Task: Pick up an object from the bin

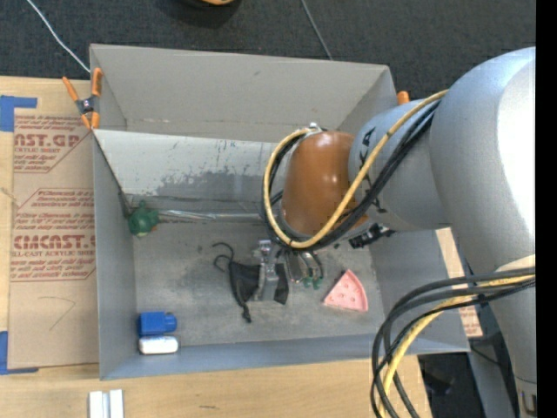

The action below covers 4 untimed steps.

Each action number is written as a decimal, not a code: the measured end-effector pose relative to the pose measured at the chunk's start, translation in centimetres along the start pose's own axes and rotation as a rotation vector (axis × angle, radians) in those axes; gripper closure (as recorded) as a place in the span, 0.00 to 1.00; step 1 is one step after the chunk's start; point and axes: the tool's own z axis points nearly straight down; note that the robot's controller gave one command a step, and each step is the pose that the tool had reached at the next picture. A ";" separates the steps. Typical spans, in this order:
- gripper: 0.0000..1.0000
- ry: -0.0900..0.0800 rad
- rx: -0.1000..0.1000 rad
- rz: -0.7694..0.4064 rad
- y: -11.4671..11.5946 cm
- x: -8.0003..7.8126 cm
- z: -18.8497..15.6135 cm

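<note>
My gripper (271, 279) hangs low in the middle of the bin, its metal fingers pointing down onto a floppy black thing with thin cords (238, 279) that lies on the floor just to its left. A pink watermelon-slice toy (346, 293) lies close on the right, with a small green piece (314, 280) between it and the gripper. Whether the black thing is between the fingers is hidden by the gripper's own body.
A green ball-headed thing with a long thin handle (142, 220) lies along the back left of the floor. A blue block (157, 323) and a white block (158, 345) sit together in the front left corner. The arm's orange cover and yellow cables overhang the right half.
</note>
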 end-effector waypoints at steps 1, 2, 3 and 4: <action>1.00 0.000 0.000 0.000 0.0 0.0 0.0; 1.00 0.004 0.000 0.000 0.0 0.1 -0.5; 1.00 0.008 0.001 0.000 0.0 0.3 -2.2; 1.00 0.002 0.000 0.000 0.0 0.1 -3.8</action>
